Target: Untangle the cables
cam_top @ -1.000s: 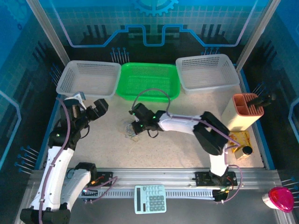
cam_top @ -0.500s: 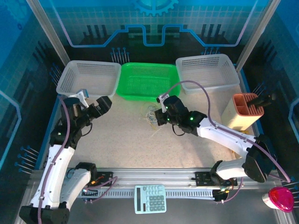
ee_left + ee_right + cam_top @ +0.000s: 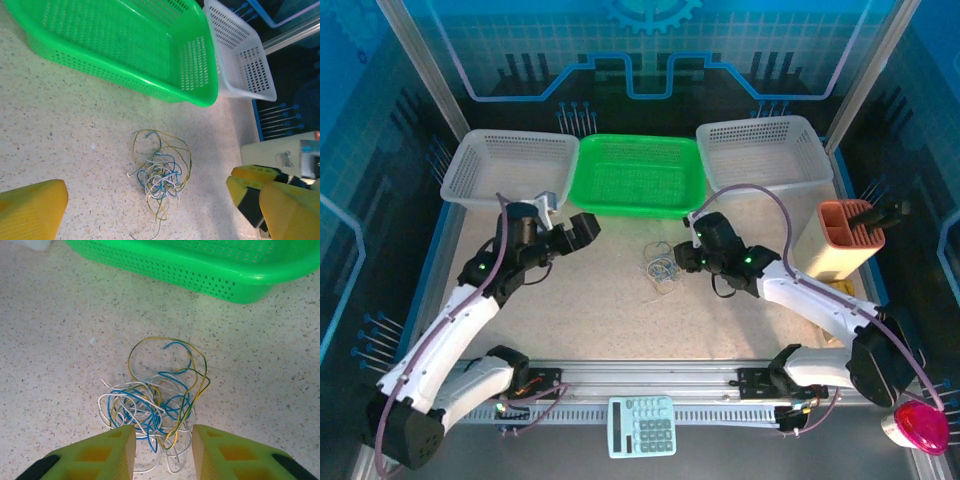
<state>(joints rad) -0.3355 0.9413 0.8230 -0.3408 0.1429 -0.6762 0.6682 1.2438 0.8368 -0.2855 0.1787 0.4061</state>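
The cables [image 3: 662, 265] are a small tangle of thin blue, yellowish and whitish wires lying on the speckled table just in front of the green basket [image 3: 636, 176]. In the right wrist view the cables [image 3: 155, 395] spread out ahead of my right gripper [image 3: 164, 440], whose yellow fingers stand apart, and a few strands run into the gap. In the top view the right gripper [image 3: 690, 256] sits just right of the tangle. My left gripper [image 3: 582, 228] hangs wide open to its left, apart from it. The left wrist view has the cables [image 3: 160, 175] between the spread fingers [image 3: 35, 207].
White baskets [image 3: 510, 165] [image 3: 765, 155] flank the green one at the back. A beige holder with an orange top [image 3: 845, 240] stands at the right. On the front rail lies a calculator [image 3: 642, 425], with a pink object [image 3: 920, 425] at the far right.
My right gripper carried the tangle from the table's left-middle rightward and toward the green basket, then opened and let it drop. The left arm swung in toward the centre, still open.
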